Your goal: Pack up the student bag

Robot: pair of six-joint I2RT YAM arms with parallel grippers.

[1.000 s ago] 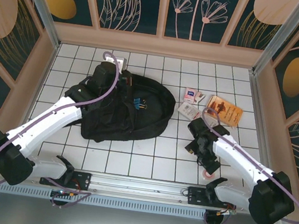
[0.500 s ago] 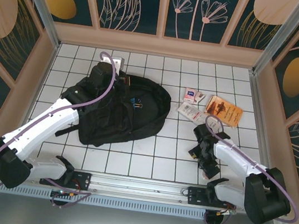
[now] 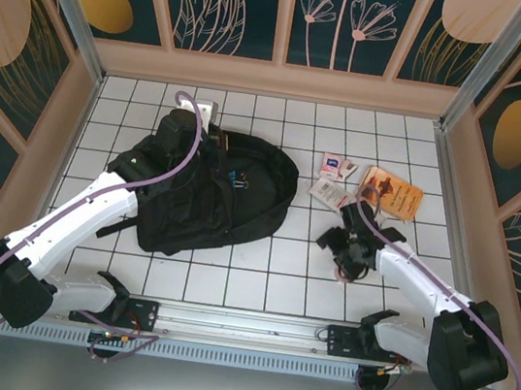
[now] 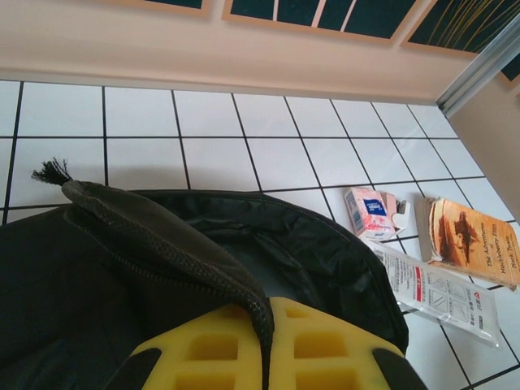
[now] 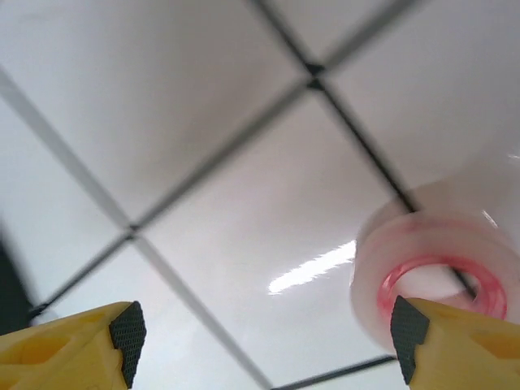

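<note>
The student bag (image 3: 211,197), a big black backpack, lies left of centre on the tiled table with its mouth held up. My left gripper (image 3: 183,134) is at the bag's far left rim. In the left wrist view it (image 4: 270,325) is shut on the bag's zippered edge (image 4: 154,244), which runs down between the yellow fingers. The dark inside of the bag (image 4: 284,260) shows beyond. My right gripper (image 3: 345,252) hangs low over bare tiles right of the bag. It (image 5: 264,333) is open with nothing between its fingers. A clear tape roll with a pink core (image 5: 431,276) lies by its right fingertip.
A pink tissue pack (image 3: 332,165), a white flat packet (image 3: 329,194) and an orange book (image 3: 393,192) lie at the back right. Blue binder clips (image 3: 236,180) sit in the bag's mouth. A beige wall rims the table.
The bag's right side has drawn in toward the left as its edge is held up. My right gripper has shifted a little farther back and left, its fingers narrowing somewhat.
</note>
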